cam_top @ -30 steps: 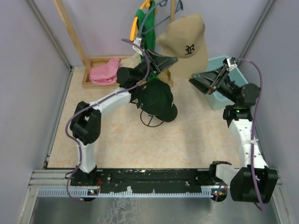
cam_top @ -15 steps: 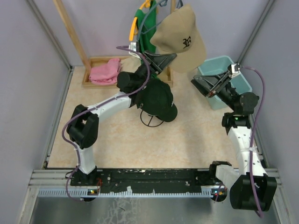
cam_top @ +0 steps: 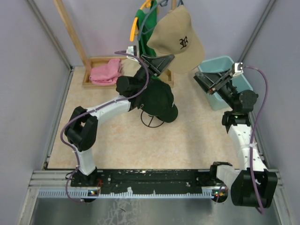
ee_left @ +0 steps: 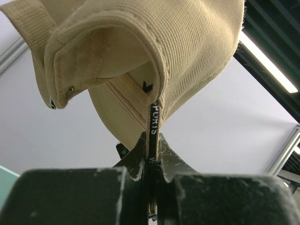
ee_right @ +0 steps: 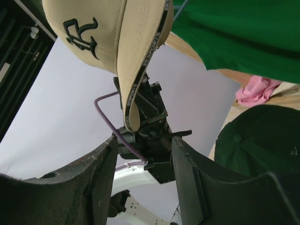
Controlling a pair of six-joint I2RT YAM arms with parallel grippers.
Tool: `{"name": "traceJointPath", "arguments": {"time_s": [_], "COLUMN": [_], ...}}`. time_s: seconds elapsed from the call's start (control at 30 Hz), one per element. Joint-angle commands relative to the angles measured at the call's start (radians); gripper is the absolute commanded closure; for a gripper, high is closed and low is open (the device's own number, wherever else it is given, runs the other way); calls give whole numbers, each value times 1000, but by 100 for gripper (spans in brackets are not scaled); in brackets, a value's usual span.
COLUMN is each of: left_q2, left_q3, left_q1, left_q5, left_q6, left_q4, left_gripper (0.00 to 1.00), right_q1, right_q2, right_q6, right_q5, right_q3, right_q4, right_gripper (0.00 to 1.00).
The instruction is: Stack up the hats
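The left gripper point(cam_top: 164, 60), jaws clenched on the tan hat point(cam_top: 180, 40), now holds it higher, ready for the black hat point(cam_top: 157, 98); the right gripper point(cam_top: 201, 79) has its jaws released.

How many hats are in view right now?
2. The tan cap hangs from the left gripper, raised; the black cap sits mid-table on a wire stand. Others may be hidden.

We find a laboratory robot test cell: plain grey partition walls point(cam_top: 28, 93) enclose a beige worktop point(cam_top: 122, 145), a left arm point(cam_top: 108, 105) and right arm point(cam_top: 241, 140) are bolted to an aluminium rail point(cam_top: 51, 180), and strip lighting point(ee_left: 269, 65) runs overhead.
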State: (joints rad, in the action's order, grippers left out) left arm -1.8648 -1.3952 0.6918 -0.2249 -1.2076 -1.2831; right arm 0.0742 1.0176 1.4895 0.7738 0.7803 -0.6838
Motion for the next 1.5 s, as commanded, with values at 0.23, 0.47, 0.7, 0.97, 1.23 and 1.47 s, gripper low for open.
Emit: {"name": "traceJointPath", "arguments": {"time_s": [0.23, 0.47, 0.7, 0.97, 1.23, 1.47], "left_q2": [22, 9, -13, -13, -10, -22], "left_q3": [-1, 13, 8, 7, 35, 38], "left_q1": [25, 28, 34, 46, 54, 57], "left_q5": [24, 41, 53, 57, 69, 78], "left_q6": [-19, -32, -56, -54, -61, -63], "left_q4": [-86, -91, -96, -105, -117, -122], "left_gripper": [100, 100, 100, 100, 100, 100], "right_q1": [-2, -17, -55, -83, -101, -118], "right_q2": [67, 75, 78, 124, 155, 162], "right_q6": [47, 66, 49, 33, 28, 28], "right_q5": [-62, -68, -90, -110, -123, -128], "right_q3": [70, 91, 96, 134, 165, 167], "right_q4": [-185, -201, -180, -187, -191, -182], "right_gripper": [49, 48, 48, 76, 76, 82]}}
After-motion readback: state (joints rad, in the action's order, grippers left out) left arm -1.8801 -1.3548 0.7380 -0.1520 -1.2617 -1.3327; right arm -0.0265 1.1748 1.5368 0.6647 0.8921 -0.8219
